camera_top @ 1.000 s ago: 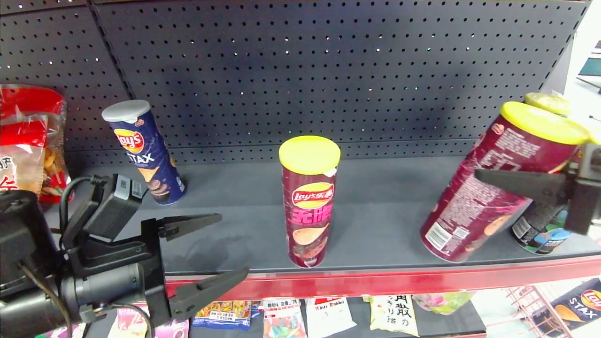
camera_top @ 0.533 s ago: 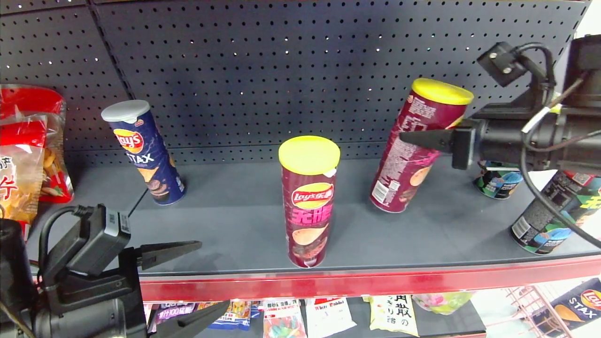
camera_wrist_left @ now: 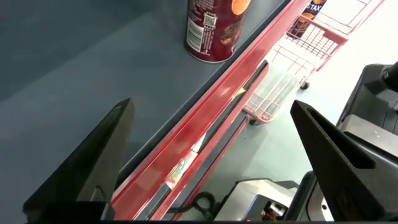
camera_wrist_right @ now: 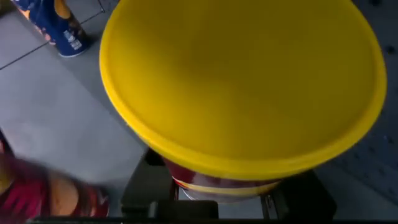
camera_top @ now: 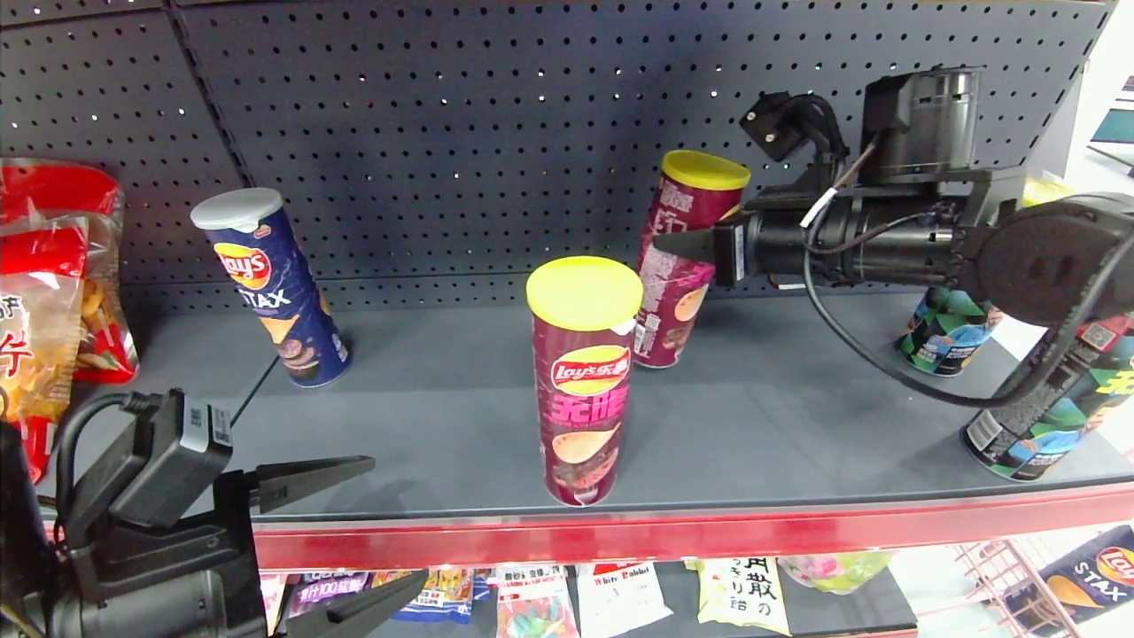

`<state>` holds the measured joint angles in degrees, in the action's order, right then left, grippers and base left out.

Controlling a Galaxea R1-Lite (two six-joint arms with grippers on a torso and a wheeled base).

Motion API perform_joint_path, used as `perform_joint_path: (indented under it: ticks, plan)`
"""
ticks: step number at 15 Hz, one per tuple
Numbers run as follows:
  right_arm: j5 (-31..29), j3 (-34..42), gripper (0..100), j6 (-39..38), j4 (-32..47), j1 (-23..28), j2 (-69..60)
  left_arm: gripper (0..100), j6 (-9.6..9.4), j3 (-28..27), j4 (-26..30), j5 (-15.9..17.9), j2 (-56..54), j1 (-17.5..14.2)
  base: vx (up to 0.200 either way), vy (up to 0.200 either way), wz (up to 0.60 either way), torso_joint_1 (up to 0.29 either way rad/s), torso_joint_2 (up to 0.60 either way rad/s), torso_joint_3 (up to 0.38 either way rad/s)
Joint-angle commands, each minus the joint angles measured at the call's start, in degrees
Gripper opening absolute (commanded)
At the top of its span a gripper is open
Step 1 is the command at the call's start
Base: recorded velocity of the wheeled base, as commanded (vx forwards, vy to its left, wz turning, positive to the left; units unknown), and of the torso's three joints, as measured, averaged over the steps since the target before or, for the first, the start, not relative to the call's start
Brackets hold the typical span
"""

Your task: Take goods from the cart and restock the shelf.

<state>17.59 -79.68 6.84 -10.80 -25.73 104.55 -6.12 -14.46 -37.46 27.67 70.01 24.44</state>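
My left gripper (camera_top: 399,523), lower left of frame: fingers spread, empty, sunk lower below shelf (camera_top: 780,416) edge. Centre: standing can (camera_top: 582,381) unmoved. Just right, behind it: held can (camera_top: 682,266), clamped in my right gripper (camera_top: 700,244), swept in from right edge toward pegboard (camera_top: 443,133); placement looks near. Long axis near-upright, yellow lid tipped upper right, base low over shelf.

A dark perforated back panel (camera_top: 461,133) rose behind the grey shelf (camera_top: 753,416), whose front edge carried a glossy red strip (camera_top: 709,536). Beneath and beyond that edge lay a pale, smooth floor (camera_wrist_left: 280,149).
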Motion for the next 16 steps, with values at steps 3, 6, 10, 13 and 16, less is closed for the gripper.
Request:
perform_joint_path:
  ticks: [3, 6, 10, 13, 16]
  plan:
    - [-0.01, -4.43, 0, 0.10, 0.25, -0.90, 4.70, 100, -0.03, 0.04, 0.02, -0.07, 0.30, -0.01, 0.000, 0.000, 0.00, 0.000, 0.00, 0.000]
    - [-0.10, -4.08, 0, 0.10, 0.34, -1.86, 4.88, 100, -0.03, 0.04, 0.02, -0.07, 0.48, -0.01, 0.000, 0.000, 0.00, 0.000, 0.00, 0.000]
    - [-0.98, -3.82, 0, 0.10, 0.34, -1.51, 5.67, 100, -0.03, -0.04, 0.02, -0.07, 0.39, -0.01, 0.000, 0.000, 0.00, 0.000, 0.00, 0.000]
    - [-0.98, -4.08, 0, 0.10, 0.34, -1.60, 6.02, 100, 0.06, 0.04, 0.02, -0.07, 0.30, -0.01, 0.000, 0.000, 0.00, 0.000, 0.00, 0.000]
    - [-1.95, -3.38, 100, 0.10, 0.08, -1.95, 6.02, 100, 0.06, 0.04, 0.02, -0.07, 0.48, -0.01, 0.000, 0.000, 0.00, 0.000, 0.00, 0.000]
